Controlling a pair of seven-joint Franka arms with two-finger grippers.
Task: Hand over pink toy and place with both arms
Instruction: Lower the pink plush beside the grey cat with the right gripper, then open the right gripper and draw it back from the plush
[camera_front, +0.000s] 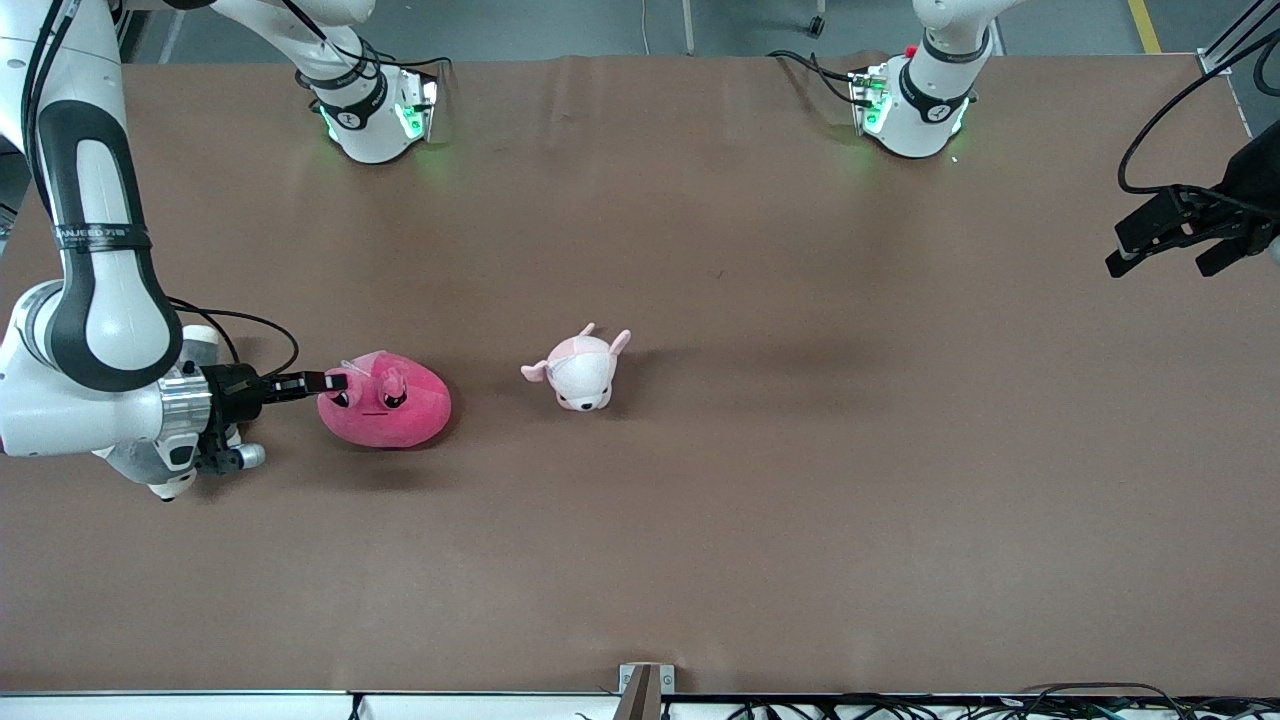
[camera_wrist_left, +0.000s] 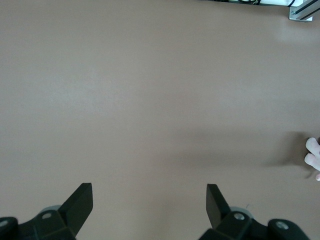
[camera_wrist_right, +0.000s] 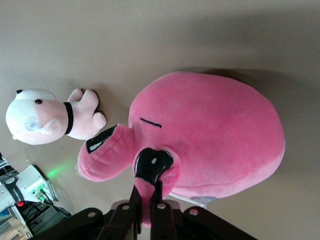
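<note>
Right pincer (camera_wrist_right: 145, 207) pinches pink toy's (camera_wrist_right: 210, 135) ear.

Robot lab: 2 white arms (camera_front: 90, 300) bolted to a brown-covered table (camera_front: 800, 520), trailing cables (camera_front: 1150, 150).

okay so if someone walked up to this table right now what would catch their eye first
The hot-pink toy, toward the right arm's end of the table, with the right gripper pinched shut on a fold of plush by its eye. Beside it, toward the middle, lies a small pale pink-and-white plush animal. The left gripper waits open over the brown table at the left arm's end.
</note>
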